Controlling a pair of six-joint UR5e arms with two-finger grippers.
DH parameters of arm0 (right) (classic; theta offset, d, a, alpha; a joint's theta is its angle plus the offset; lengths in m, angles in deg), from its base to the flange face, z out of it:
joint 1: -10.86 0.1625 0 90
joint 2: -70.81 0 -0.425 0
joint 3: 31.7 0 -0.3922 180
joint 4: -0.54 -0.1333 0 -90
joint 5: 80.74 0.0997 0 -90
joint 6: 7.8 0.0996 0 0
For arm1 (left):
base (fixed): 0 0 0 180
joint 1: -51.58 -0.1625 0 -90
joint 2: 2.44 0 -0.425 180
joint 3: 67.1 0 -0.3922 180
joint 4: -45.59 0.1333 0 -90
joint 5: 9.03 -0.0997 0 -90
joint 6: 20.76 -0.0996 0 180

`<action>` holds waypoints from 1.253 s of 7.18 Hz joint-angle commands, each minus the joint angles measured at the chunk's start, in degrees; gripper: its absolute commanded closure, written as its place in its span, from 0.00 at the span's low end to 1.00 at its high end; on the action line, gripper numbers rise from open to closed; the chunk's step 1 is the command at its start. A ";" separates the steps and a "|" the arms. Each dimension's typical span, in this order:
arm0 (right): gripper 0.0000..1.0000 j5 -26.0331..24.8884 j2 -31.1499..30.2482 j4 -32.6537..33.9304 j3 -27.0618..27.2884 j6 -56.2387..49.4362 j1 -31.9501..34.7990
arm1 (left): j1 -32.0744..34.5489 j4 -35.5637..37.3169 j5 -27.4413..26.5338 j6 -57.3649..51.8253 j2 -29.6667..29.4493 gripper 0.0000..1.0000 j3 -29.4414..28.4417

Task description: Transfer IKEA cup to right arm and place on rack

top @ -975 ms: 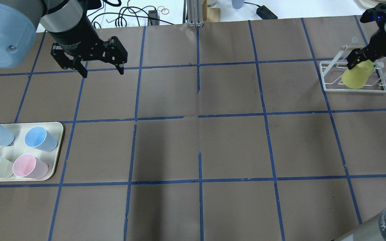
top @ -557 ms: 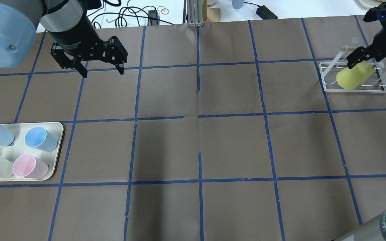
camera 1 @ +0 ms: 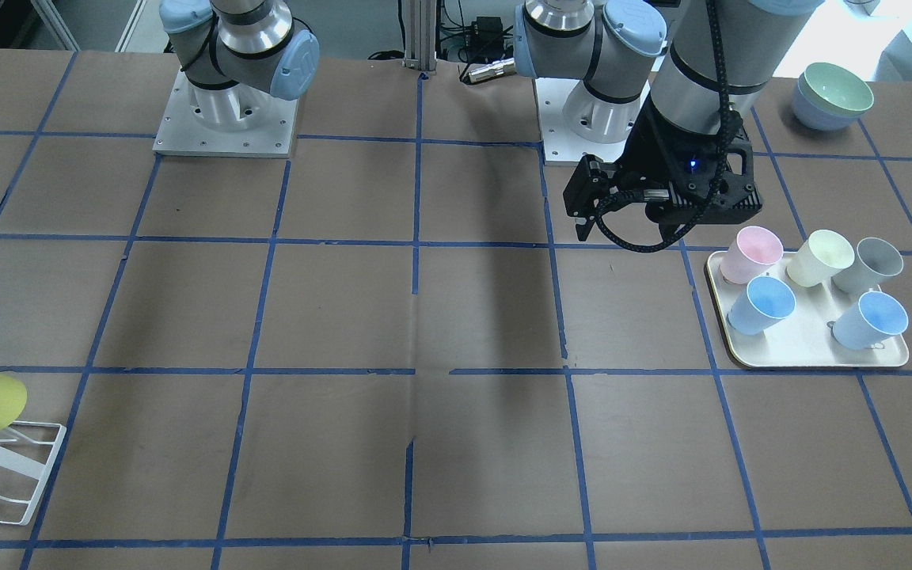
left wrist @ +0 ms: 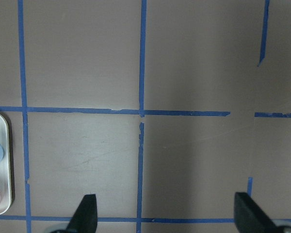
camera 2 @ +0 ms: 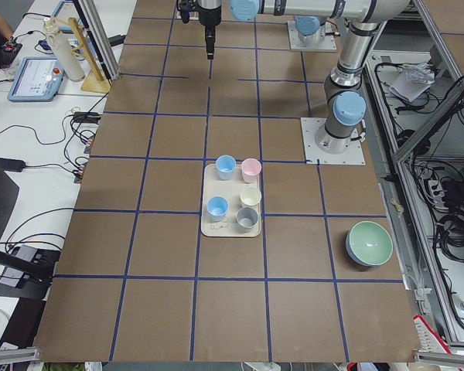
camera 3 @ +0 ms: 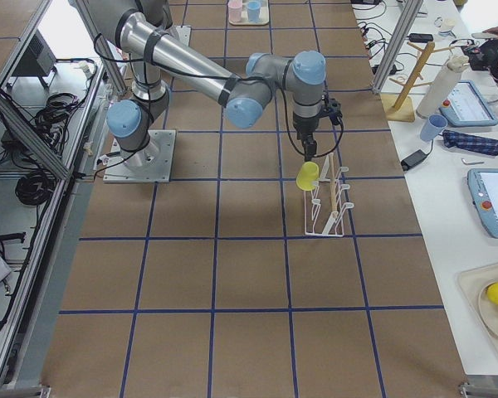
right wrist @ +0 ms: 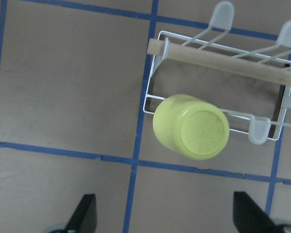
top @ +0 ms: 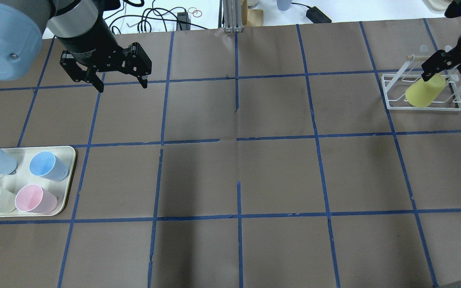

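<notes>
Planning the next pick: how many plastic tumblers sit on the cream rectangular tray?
5 on the cream rectangular tray: pink tumbler, pale cream-green tumbler and grey tumbler nearer the robot, two light blue tumblers farther out. None seems hidden.

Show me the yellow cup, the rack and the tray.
yellow cup (right wrist: 203, 128), right wrist view, its upturned bottom.
rack (right wrist: 218, 61), right wrist view, its wooden bar.
tray (camera 1: 800, 344), front-facing view, its bare floor.

The IKEA cup was noted as matt, smooth yellow plastic. The rack was read as white coated wire with a bare wooden rod. The tabletop was covered in matt brown paper, with blue tape laid across.
</notes>
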 commanded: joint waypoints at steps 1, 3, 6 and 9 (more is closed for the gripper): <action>0.00 0.08 -5.32 -9.37 0.10 4.44 3.01 | -0.03 0.00 -0.08 0.00 0.01 0.00 -0.10; 0.00 -0.01 -7.00 -12.74 0.18 14.09 9.85 | -0.12 -0.09 -0.08 0.00 0.01 0.00 -0.10; 0.00 -0.71 -11.65 -16.96 0.80 29.58 22.94 | -0.21 0.00 -0.08 0.00 0.19 0.00 0.25; 0.00 -0.63 -11.67 -20.89 0.28 33.47 26.24 | -0.21 0.00 -0.25 -0.09 0.36 0.00 0.52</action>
